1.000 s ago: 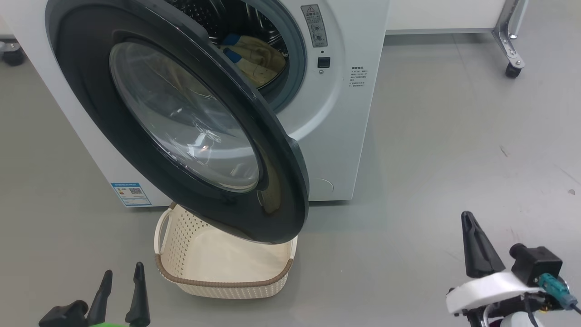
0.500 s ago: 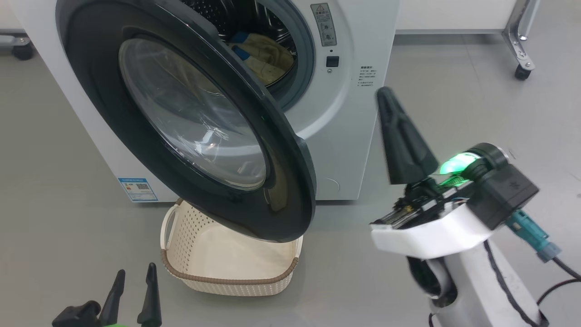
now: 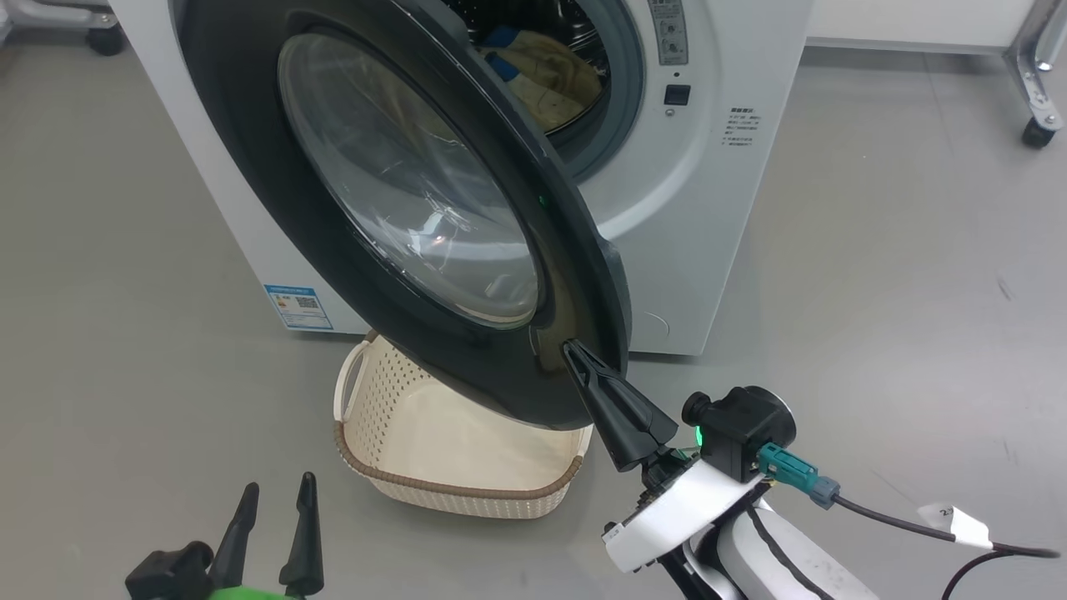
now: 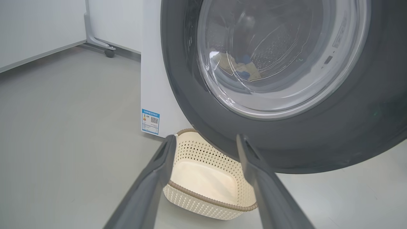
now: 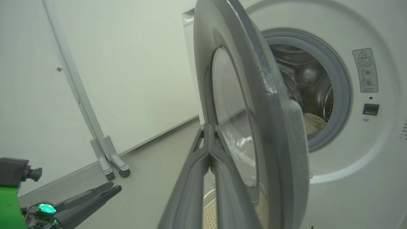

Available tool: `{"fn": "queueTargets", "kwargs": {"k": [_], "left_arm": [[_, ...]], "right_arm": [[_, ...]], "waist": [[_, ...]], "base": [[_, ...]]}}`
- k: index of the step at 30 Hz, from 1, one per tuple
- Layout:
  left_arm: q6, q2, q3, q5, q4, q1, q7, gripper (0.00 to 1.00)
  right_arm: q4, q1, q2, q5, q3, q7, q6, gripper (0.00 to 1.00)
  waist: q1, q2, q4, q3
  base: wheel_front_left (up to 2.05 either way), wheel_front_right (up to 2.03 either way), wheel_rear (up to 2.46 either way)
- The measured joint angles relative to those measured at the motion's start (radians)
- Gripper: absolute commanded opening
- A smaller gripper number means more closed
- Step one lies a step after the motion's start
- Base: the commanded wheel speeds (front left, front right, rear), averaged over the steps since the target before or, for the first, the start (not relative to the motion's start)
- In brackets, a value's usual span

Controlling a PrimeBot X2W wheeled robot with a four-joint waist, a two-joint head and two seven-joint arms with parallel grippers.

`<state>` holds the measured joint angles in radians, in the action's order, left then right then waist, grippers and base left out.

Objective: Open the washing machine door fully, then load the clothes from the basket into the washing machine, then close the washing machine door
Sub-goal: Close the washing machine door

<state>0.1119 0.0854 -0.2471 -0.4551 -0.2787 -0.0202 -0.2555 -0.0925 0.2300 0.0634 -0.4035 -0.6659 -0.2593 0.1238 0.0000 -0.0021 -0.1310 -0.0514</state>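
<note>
The door (image 3: 417, 208) stands ajar before the washer (image 3: 708, 217), clothes (image 3: 554, 79) inside. The basket (image 3: 454, 487) sits on the floor (image 3: 875, 292) under the door. The right gripper (image 3: 571, 348) is at the door's lower rim.

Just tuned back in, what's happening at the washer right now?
The clothes lie inside the washing machine drum, and the basket on the floor under the washing machine door looks empty. The door stands partly open. The right gripper, shut, points its tips at the door's lower outer rim, apparently touching it, probably to push it closed. The left gripper hangs open near the basket, holding nothing.
</note>
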Motion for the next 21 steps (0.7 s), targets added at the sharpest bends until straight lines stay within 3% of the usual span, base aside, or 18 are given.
{"fn": "queueTargets", "kwargs": {"k": [21], "left_arm": [[0.006,-0.024,0.017,-0.001,0.021,-0.023,0.000,1.00]], "right_arm": [[-0.097,0.108,-0.001,-0.037,0.055,0.000,0.000,0.00]], "waist": [[0.0000,0.0001,-0.080,-0.075]], "base": [[0.00,0.00,0.00]]}}
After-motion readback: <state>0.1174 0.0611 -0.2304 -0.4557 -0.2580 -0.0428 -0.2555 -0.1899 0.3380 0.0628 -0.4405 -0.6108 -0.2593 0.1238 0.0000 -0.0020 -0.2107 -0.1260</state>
